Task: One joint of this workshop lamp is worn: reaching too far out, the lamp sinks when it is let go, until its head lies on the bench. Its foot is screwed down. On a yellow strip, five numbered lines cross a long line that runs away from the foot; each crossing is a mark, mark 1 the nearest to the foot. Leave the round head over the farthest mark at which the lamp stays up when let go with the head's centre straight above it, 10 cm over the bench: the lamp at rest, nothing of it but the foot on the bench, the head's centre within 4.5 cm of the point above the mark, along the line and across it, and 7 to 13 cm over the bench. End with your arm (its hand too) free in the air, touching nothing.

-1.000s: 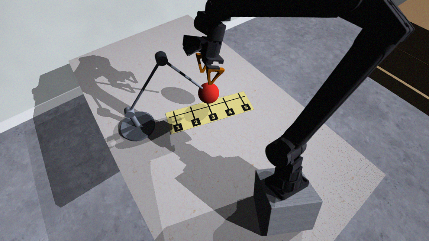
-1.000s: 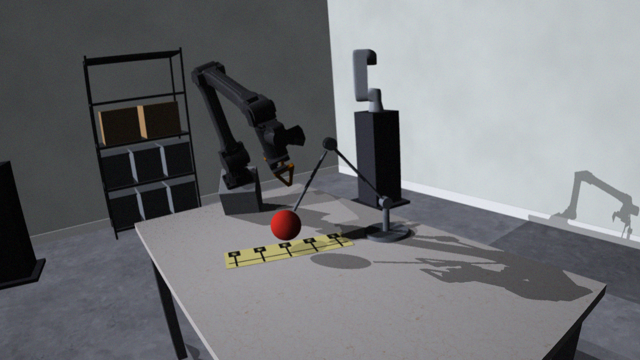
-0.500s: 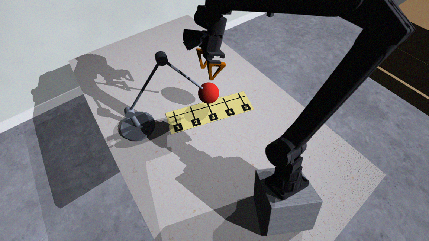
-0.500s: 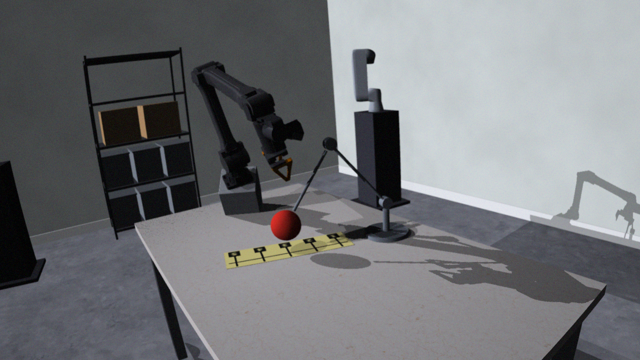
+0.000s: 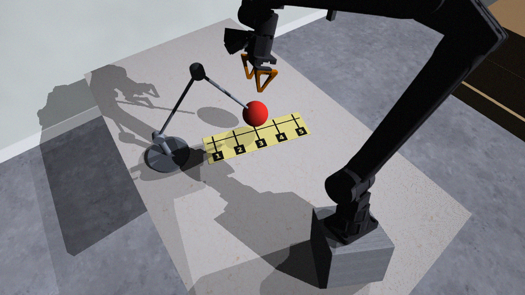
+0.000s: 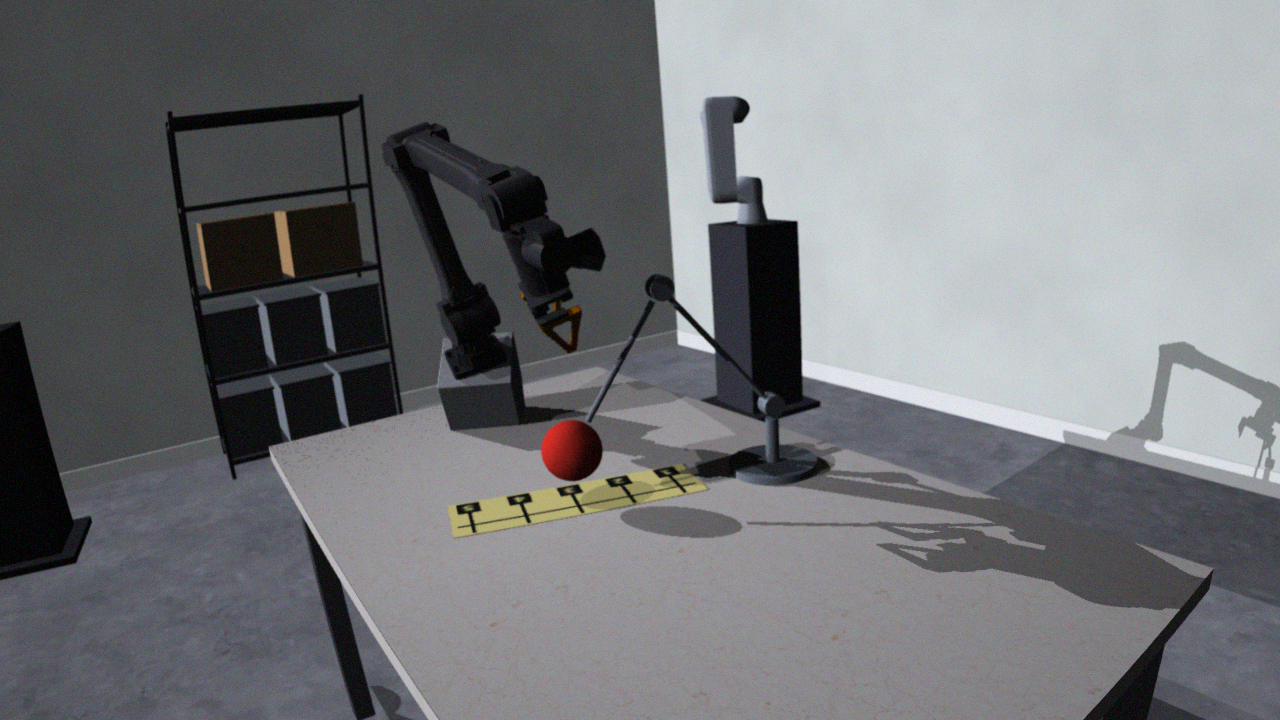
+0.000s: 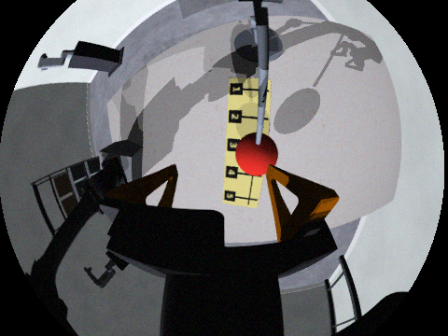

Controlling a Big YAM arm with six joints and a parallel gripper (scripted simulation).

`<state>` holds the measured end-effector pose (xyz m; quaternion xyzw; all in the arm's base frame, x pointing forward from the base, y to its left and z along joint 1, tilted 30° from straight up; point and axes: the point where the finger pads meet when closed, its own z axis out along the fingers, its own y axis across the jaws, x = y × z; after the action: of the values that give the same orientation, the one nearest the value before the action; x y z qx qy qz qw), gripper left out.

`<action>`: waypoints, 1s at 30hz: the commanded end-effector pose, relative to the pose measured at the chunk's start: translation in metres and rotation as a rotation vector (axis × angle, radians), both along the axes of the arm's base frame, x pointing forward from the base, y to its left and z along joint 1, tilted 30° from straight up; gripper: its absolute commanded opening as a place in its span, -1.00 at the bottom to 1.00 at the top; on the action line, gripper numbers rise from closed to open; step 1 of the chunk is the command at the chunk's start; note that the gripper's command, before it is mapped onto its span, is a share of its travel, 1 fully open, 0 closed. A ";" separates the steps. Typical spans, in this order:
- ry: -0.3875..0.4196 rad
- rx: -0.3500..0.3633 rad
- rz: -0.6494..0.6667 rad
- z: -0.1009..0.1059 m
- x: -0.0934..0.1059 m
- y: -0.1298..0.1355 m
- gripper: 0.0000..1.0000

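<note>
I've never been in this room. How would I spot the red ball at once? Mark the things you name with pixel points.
Find the big pale table [image 5: 381, 174] [image 6: 716, 617] [image 7: 355, 154], then the yellow strip [image 5: 304, 126] [image 6: 465, 528] [image 7: 237, 202] numbered 1 to 5. The ball [image 5: 255, 113] [image 6: 571, 450] [image 7: 257, 154] hangs above it on the end of the lamp's thin rod. It is the only bright red, round thing there; the fingers [image 5: 253, 84] nearby are orange and triangular.

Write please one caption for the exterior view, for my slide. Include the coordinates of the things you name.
Red lamp head [image 6: 571, 450] hangs above the yellow strip [image 6: 537, 516], with the open gripper [image 6: 562, 345] free in the air.
</note>
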<state>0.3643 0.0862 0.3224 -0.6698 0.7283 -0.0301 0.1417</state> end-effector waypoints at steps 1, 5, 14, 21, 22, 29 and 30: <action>-0.029 0.006 0.002 0.024 0.009 -0.002 1.00; -0.026 0.005 0.002 0.025 0.007 -0.002 1.00; -0.014 0.003 0.001 0.015 0.002 -0.001 1.00; -0.007 0.002 0.001 0.010 -0.002 0.000 1.00; -0.007 0.002 0.001 0.010 -0.002 0.000 1.00; -0.006 0.001 0.001 0.010 -0.002 0.000 1.00; -0.006 0.001 0.001 0.010 -0.002 0.000 1.00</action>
<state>0.3619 0.0856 0.3267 -0.6699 0.7289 -0.0282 0.1386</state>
